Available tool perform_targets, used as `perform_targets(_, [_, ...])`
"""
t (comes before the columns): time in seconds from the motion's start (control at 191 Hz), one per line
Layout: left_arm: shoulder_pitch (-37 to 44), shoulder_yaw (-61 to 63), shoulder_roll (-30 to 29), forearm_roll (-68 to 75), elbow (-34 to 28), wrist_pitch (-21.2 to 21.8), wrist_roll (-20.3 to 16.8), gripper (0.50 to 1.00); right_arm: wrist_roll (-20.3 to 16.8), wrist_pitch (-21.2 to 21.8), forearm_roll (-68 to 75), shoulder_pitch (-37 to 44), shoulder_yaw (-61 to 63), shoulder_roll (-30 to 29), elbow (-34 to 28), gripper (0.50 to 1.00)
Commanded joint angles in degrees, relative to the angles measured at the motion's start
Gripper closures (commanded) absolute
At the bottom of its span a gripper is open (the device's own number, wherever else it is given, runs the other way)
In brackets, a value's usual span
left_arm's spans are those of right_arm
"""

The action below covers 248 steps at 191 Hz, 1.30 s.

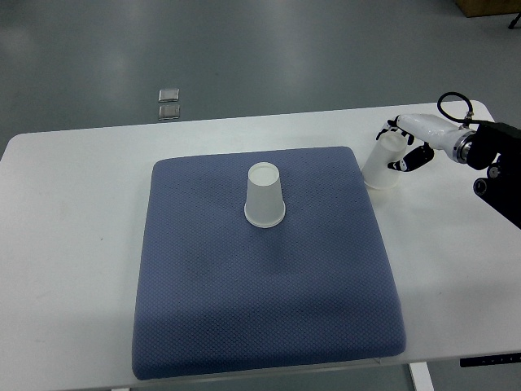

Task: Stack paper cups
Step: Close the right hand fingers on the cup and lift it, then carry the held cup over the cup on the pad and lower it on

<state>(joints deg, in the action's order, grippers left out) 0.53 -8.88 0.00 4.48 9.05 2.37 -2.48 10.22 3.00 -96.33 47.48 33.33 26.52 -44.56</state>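
At the right of the frame the right robot hand [404,145] has its fingers wrapped around a translucent paper cup [380,168], which stands just off the right edge of the blue pad [260,309] on the white surface [73,244]. A second paper cup [264,195] sits upside down in the upper middle of the pad, well apart from the held one. The left arm is out of sight.

The main risk, as I judge it, is the thin cup wall: too tight a squeeze could crease it, too loose and it may slip during the lift. The held cup also looks tilted in the grip, so it could catch on the other cup's base instead of sliding over it, and a nudge might topple that cup on the soft pad.

Beyond the surface lies a grey floor, with two small metal floor plates [169,103] at upper left.
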Motion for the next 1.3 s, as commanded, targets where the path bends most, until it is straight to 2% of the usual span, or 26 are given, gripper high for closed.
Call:
perform_targets(0.0, [0.0, 0.0, 0.0, 0.0, 0.0, 0.0, 0.02, 0.5, 0.15, 0.51, 0.62, 2.18, 0.34, 1.95, -2.9, 1.0])
perform_targets(0.309, [0.0, 0.0, 0.0, 0.0, 0.0, 0.0, 0.02, 0.5, -0.2, 6.49, 10.9, 8.94, 0.42, 7.05, -16.87, 1.0])
perform_targets(0.362, [0.0, 0.0, 0.0, 0.0, 0.0, 0.0, 0.02, 0.5, -0.2, 6.49, 10.9, 8.94, 0.42, 7.05, -16.87, 1.0])
perform_targets(0.367, [0.0, 0.0, 0.0, 0.0, 0.0, 0.0, 0.02, 0.5, -0.37, 7.53, 11.08, 9.64, 0.42, 7.92, -19.83, 1.0])
perform_targets(0.378, [0.0, 0.0, 0.0, 0.0, 0.0, 0.0, -0.07, 0.5, -0.38, 7.89, 11.08, 9.91, 0.42, 8.1, -20.47, 1.0])
perform_targets(0.629, [0.0, 0.0, 0.0, 0.0, 0.0, 0.0, 0.02, 0.5, -0.99, 12.9, 11.25, 10.35, 0.51, 7.66, -28.12, 1.0])
perform_targets(0.818, [0.0, 0.0, 0.0, 0.0, 0.0, 0.0, 0.02, 0.5, -2.48, 16.07, 11.08, 10.35, 0.42, 5.21, -29.7, 1.0])
perform_targets(1.049, [0.0, 0.0, 0.0, 0.0, 0.0, 0.0, 0.02, 0.5, -5.21, 16.25, 10.37, 10.26, 0.07, 0.99, -29.35, 1.0])
perform_targets(1.295, [0.0, 0.0, 0.0, 0.0, 0.0, 0.0, -0.07, 0.5, -6.44, 16.33, 10.02, 10.26, -0.1, -0.25, -28.47, 1.0])
